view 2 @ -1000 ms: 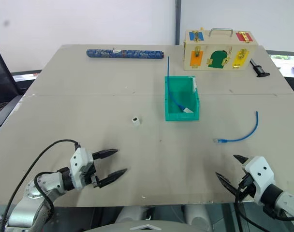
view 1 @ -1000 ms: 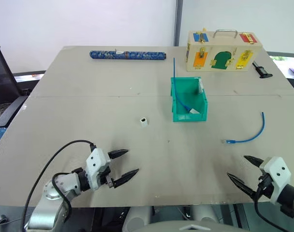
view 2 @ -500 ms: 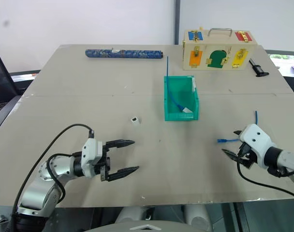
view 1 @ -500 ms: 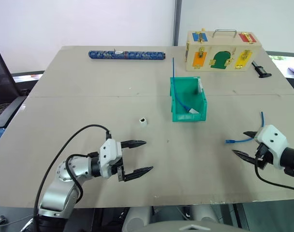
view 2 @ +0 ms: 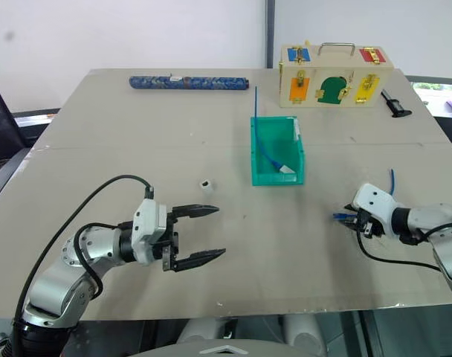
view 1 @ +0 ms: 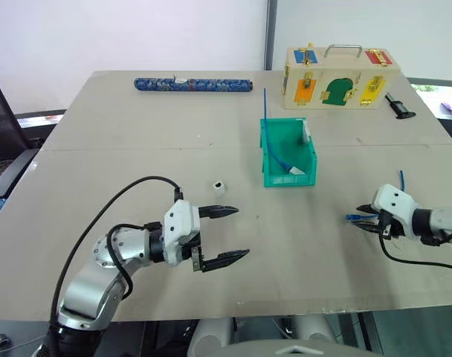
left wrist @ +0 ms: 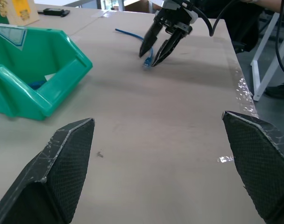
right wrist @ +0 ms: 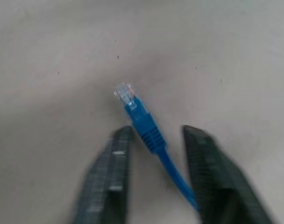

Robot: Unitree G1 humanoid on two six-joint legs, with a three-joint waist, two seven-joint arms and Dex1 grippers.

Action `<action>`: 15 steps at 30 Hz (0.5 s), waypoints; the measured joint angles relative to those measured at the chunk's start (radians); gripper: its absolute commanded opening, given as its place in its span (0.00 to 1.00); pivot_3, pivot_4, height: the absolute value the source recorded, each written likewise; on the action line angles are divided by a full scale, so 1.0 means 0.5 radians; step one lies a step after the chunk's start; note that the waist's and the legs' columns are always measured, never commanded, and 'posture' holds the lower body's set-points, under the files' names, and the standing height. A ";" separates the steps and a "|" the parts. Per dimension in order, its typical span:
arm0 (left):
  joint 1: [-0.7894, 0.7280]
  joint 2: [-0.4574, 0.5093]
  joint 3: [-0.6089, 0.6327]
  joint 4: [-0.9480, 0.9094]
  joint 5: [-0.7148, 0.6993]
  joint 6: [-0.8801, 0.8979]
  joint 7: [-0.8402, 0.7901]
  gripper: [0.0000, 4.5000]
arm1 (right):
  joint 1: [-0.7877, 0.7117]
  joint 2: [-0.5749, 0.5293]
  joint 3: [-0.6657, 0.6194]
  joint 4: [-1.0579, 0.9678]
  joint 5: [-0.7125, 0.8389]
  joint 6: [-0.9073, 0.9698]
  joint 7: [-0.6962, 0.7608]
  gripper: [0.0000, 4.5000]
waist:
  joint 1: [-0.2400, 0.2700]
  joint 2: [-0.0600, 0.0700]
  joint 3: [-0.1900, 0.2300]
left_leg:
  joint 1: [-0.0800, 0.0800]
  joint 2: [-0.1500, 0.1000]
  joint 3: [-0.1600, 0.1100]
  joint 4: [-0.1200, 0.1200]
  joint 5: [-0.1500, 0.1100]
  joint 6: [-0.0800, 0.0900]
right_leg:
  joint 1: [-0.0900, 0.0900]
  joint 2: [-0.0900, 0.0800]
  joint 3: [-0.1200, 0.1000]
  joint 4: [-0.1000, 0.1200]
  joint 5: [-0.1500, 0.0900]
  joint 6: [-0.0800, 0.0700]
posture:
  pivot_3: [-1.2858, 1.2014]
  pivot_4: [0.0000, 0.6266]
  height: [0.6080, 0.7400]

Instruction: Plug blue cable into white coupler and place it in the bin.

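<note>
Blue cable (view 1: 401,181) lies near the table's (view 1: 137,149) right edge, its plug end between my right gripper's (right wrist: 153,154) 2 fingers, which straddle it with small gaps. My left gripper (view 1: 227,234) hangs wide open, empty.

- A robot test lab or office workroom; bare white walls behind a wide plain grey table (view 1: 137,171)
- A black office chair (view 1: 3,111) at the table's side; a wooden latch box (view 1: 341,78) laid out as practice gear
</note>
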 measured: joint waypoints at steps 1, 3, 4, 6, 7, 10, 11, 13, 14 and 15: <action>0.000 0.000 0.000 -0.003 -0.002 0.012 0.008 1.00 | -0.012 0.002 0.009 0.003 -0.003 -0.006 0.014 0.01 | 0.000 0.000 0.000 | 0.000 0.000 0.000 0.000 0.000 0.000 | 0.000 0.000 0.000 0.000 0.000 0.000 | 0.52 0.24 1.00; 0.000 -0.001 0.000 -0.004 -0.001 0.023 0.037 1.00 | -0.032 0.002 0.027 0.002 -0.008 -0.005 0.046 0.01 | -0.002 0.000 0.000 | 0.000 0.000 0.000 0.000 0.000 0.000 | 0.000 0.000 0.000 0.000 0.001 0.001 | 0.52 0.24 1.00; 0.001 -0.001 0.000 -0.004 0.003 0.021 0.048 1.00 | -0.034 0.005 0.031 -0.012 -0.007 0.005 0.055 0.01 | -0.002 0.000 0.000 | 0.000 0.000 -0.001 0.000 0.000 0.000 | 0.000 0.000 0.000 0.000 0.001 0.001 | 0.52 0.24 1.00; 0.016 -0.001 0.003 0.012 0.025 -0.009 0.062 1.00 | -0.040 0.032 0.057 -0.098 0.005 0.082 0.074 0.01 | -0.004 0.000 0.000 | 0.000 0.001 -0.002 0.000 0.000 0.000 | 0.000 0.001 0.000 0.000 0.001 0.001 | 0.52 0.24 1.00; 0.029 -0.001 0.003 0.033 0.044 -0.027 0.064 1.00 | -0.042 0.052 0.091 -0.170 0.021 0.126 0.089 0.01 | -0.007 0.001 0.000 | 0.001 0.002 -0.003 -0.001 0.000 0.000 | -0.001 0.002 0.001 0.000 0.001 0.001 | 0.52 0.24 1.00; 0.067 -0.012 0.006 0.119 0.092 -0.070 0.082 1.00 | -0.111 0.153 0.278 -0.376 0.030 0.272 0.095 0.01 | -0.008 0.002 0.001 | 0.001 0.003 -0.005 -0.001 0.000 0.000 | -0.001 0.003 0.000 0.001 0.001 -0.001 | 0.52 0.24 1.00; 0.076 -0.018 0.006 0.162 0.116 -0.097 0.089 1.00 | -0.193 0.203 0.393 -0.443 -0.012 0.351 0.088 0.01 | -0.008 0.002 0.001 | 0.001 0.003 -0.005 -0.001 0.000 0.000 | -0.001 0.003 0.001 0.001 0.001 -0.001 | 0.52 0.24 1.00; 0.077 -0.017 0.005 0.213 0.180 -0.150 0.091 1.00 | -0.311 0.278 0.551 -0.506 -0.077 0.418 0.084 0.01 | -0.002 0.002 0.001 | 0.000 0.003 -0.005 0.000 0.000 0.000 | -0.002 0.003 -0.001 0.001 0.001 -0.002 | 0.52 0.24 1.00; 0.076 -0.011 0.003 0.249 0.221 -0.183 0.090 1.00 | -0.381 0.331 0.624 -0.501 -0.108 0.461 0.081 0.01 | 0.000 0.001 0.000 | 0.000 0.002 -0.005 0.000 0.000 0.000 | -0.001 0.003 -0.001 0.000 0.001 -0.002 | 0.52 0.24 1.00; 0.070 0.002 -0.005 0.305 0.268 -0.217 0.081 1.00 | -0.483 0.419 0.709 -0.480 -0.156 0.509 0.062 0.01 | -0.001 0.001 0.000 | 0.000 0.002 -0.004 0.000 0.000 -0.001 | -0.002 0.003 -0.001 0.000 0.001 -0.003 | 0.52 0.24 1.00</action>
